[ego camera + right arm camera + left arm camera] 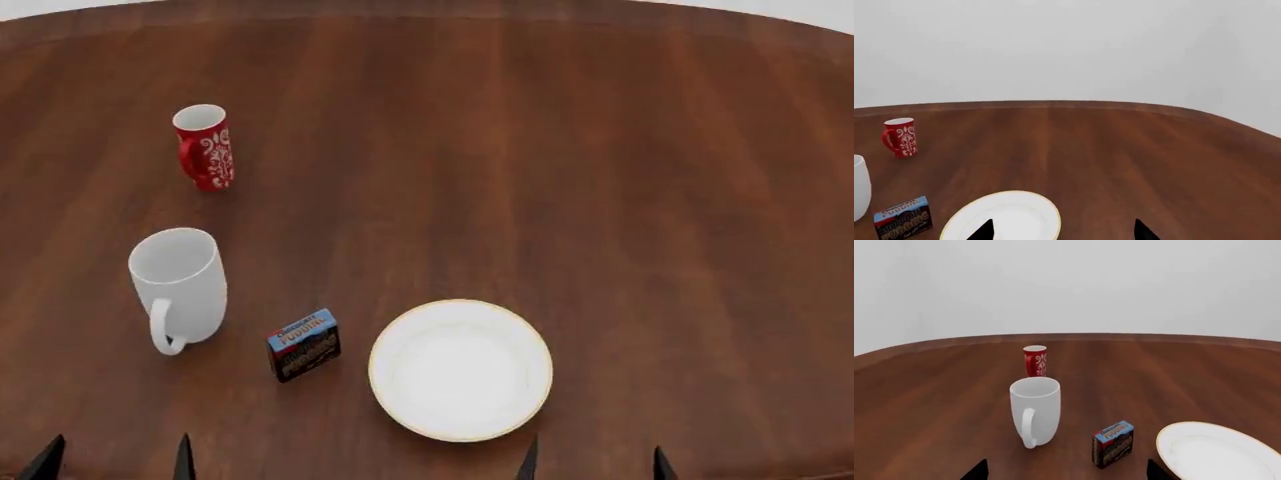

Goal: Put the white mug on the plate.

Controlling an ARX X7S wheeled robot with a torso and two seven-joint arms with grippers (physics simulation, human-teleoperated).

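Observation:
The tall white mug (179,285) stands upright on the wooden table at the left, its handle toward me; it also shows in the left wrist view (1035,411) and partly at the edge of the right wrist view (859,187). The white plate (461,369) with a gold rim lies to its right, bare (1214,452) (1004,219). My left gripper (116,458) is open near the front edge, short of the mug, holding nothing. My right gripper (593,462) is open just before the plate, also with nothing in it. Only the fingertips of both show.
A small red mug (204,146) with a white pattern stands behind the white mug. A small pudding box (304,344) sits between the white mug and the plate. The round table's far edge (1067,337) curves in front of a plain wall.

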